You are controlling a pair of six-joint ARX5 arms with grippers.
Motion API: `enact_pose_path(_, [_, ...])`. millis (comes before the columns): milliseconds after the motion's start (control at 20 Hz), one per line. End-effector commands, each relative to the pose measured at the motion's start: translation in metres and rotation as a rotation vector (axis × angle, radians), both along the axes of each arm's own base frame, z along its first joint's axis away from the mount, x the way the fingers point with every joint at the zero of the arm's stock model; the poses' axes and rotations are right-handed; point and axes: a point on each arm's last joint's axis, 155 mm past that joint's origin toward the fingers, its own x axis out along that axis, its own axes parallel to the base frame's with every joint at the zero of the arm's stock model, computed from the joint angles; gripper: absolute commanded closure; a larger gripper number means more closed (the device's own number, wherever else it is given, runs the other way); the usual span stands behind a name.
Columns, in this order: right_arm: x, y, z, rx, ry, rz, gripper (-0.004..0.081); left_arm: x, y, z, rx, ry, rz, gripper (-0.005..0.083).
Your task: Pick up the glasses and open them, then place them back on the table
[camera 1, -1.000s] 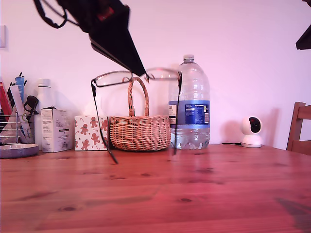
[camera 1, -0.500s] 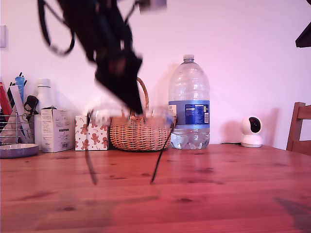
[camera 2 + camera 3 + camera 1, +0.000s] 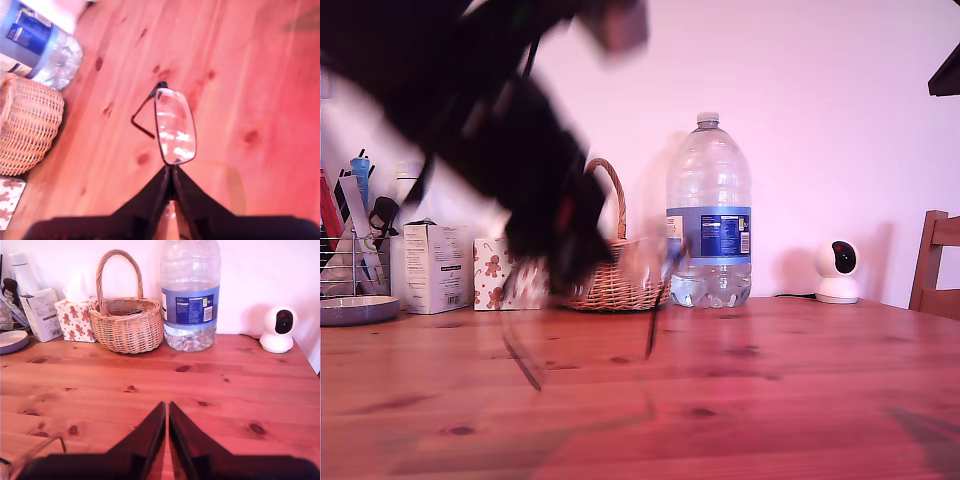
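My first gripper (image 3: 170,170) is shut on the glasses (image 3: 174,127) at the middle of their thin black frame. One clear lens and one opened temple arm show past the fingertips, above the table (image 3: 250,70). In the exterior view the first arm is a dark blur on the left, with its gripper (image 3: 575,272) in front of the basket. The glasses (image 3: 656,318) hang below it as a faint blur, both temple arms pointing down close to the table (image 3: 770,400). My second gripper (image 3: 166,409) is shut on nothing, raised over the table (image 3: 235,390).
Along the wall stand a wicker basket (image 3: 615,285), a big water bottle (image 3: 709,215), a gingerbread tissue box (image 3: 492,273), a white carton (image 3: 432,268), a pen rack (image 3: 350,250) and a small white camera (image 3: 838,271). A chair back (image 3: 938,262) is at the exterior view's right edge.
The first arm has swung down and toward the camera with the glasses. They dropped from bottle-shoulder height to just above the tabletop. The second arm has stayed put.
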Motion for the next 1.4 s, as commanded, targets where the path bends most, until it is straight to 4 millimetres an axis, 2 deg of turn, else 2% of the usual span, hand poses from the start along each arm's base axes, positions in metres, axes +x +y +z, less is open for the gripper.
enact_pose_path(0, [0.001, -0.001, -0.004, 0.016, 0.008, -0.006, 0.0768, -0.007, 0.0, -0.007, 0.009, -0.041, -0.012, 0.0795])
enact_pose_path(200, [0.001, -0.001, -0.004, 0.024, 0.011, -0.007, 0.0768, -0.017, 0.001, -0.017, 0.015, -0.041, -0.035, 0.0795])
enact_pose_path(600, [0.001, 0.0, -0.004, 0.047, 0.017, -0.009, 0.0768, -0.037, -0.016, -0.045, -0.021, 0.107, -0.127, 0.0795])
enact_pose_path(950, [0.001, 0.0, 0.0, 0.055, 0.005, -0.008, 0.0768, -0.043, -0.015, -0.067, -0.065, 0.278, -0.16, 0.0795])
enact_pose_path(1300, [0.001, 0.001, 0.0, 0.064, 0.007, -0.003, 0.0768, -0.041, -0.013, -0.069, -0.084, 0.316, -0.171, 0.0779])
enact_pose_path(1350, [0.001, 0.001, 0.0, 0.064, 0.007, -0.003, 0.0768, -0.042, -0.014, -0.069, -0.087, 0.319, -0.178, 0.0747])
